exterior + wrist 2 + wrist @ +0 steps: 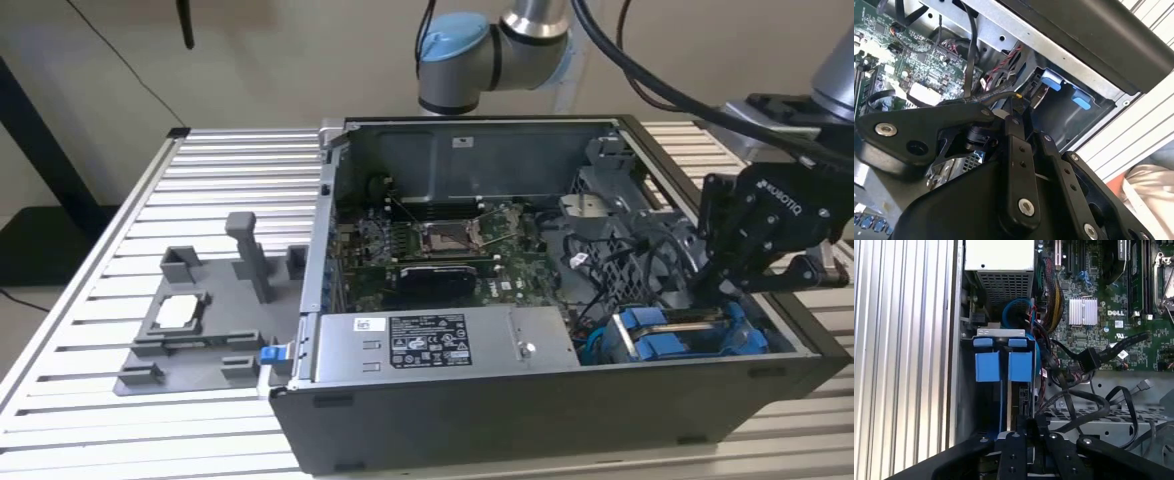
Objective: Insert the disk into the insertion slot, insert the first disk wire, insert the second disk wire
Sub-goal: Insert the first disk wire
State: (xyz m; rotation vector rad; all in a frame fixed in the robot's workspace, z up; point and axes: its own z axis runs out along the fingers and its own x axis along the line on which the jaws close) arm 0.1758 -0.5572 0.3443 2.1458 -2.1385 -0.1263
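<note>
The disk (1021,390) lies in the insertion slot (999,332), its silver edge showing between blue carrier tabs (1004,365). In the exterior view the slot (681,335) is at the case's front corner on the exterior view's right. My gripper (714,290) reaches down into the case just behind it. In both wrist views the fingertips (1030,421) are close together at the disk's rear end. They pinch the end of a black disk wire (979,99). A second black wire with a flat connector (1089,359) lies loose over the motherboard.
A grey labelled power-supply box (441,345) fills the case's front. The motherboard (441,245) lies behind it, with tangled black cables (601,265) beside the bay. A grey fixture (200,320) stands on the slatted table on the exterior view's left.
</note>
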